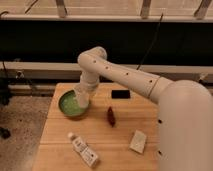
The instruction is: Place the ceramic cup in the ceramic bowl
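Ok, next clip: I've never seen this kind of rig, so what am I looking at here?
One camera looks down on a wooden table. The big white shape is a robot arm; its gripper hangs over the green bowl, with the white cup at its tip, above the bowl's right side. Also on the table: a white bottle, a dark red item, a black item and a pale packet.

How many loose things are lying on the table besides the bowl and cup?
4: black item at the back, red item mid-table, bottle front left, pale block front right. Gripper holds the cup over the bowl.
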